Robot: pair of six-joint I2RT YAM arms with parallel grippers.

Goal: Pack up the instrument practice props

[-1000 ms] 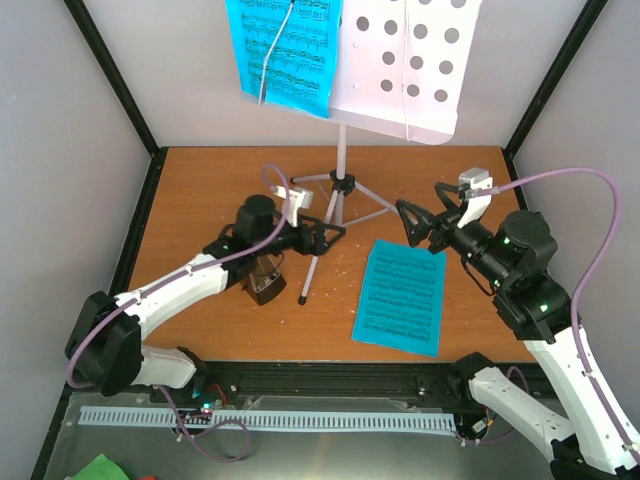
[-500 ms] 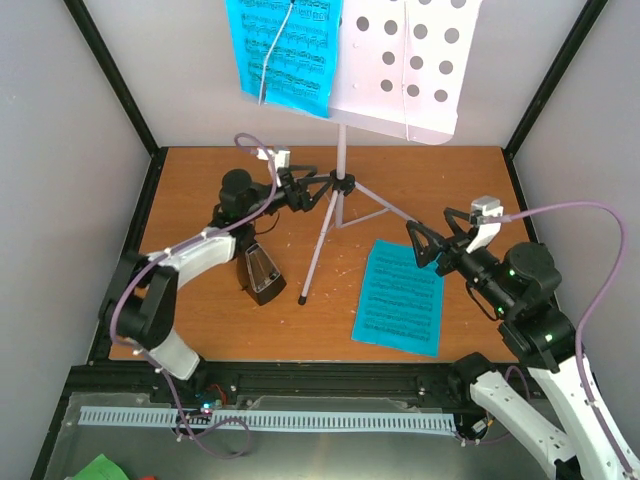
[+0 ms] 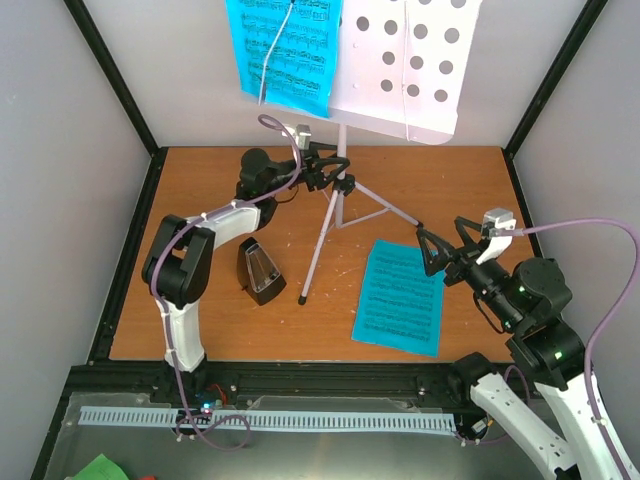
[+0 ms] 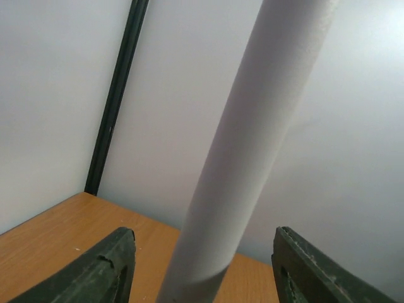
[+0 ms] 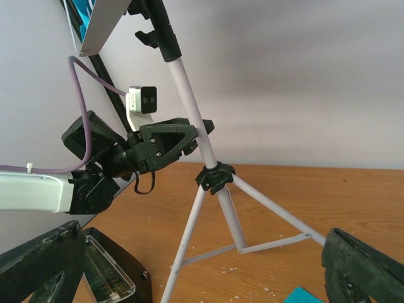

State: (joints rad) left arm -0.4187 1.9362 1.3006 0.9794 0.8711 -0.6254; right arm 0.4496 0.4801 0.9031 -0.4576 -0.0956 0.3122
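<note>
Here, the left gripper (image 4: 208,255) is closing, its jaws still partly open. In the left wrist view the two dark fingers (image 4: 104,268) sit at the bottom corners of the frame, and the pale pole (image 4: 252,139) of the music stand (image 3: 341,150) rises between them toward the upper right. There is a gap on each side of the pole, so the pads look to be around it but not pressing on it.

The right wrist view shows the same grip from the side. The jaws bracket the pole just above the black hub (image 5: 214,177) where the three legs spread.

The pole's long axis is upright and crosses the line between the pads, so I judge that a plain closing would catch it squarely.

Farther out, the perforated tray (image 3: 400,60) fills the top centre of the overhead view, with a cyan page (image 3: 283,50) clipped to its left half. The black metronome (image 3: 260,272) stands on the table (image 3: 450,170) at lower left of the stand, near one foot.

The right gripper (image 3: 440,240) is spread open at centre right, holding nothing, above the upper corner of the loose cyan sheet (image 3: 402,297). It is well apart from the pole, so the left arm is the one placed for the stand.
</note>
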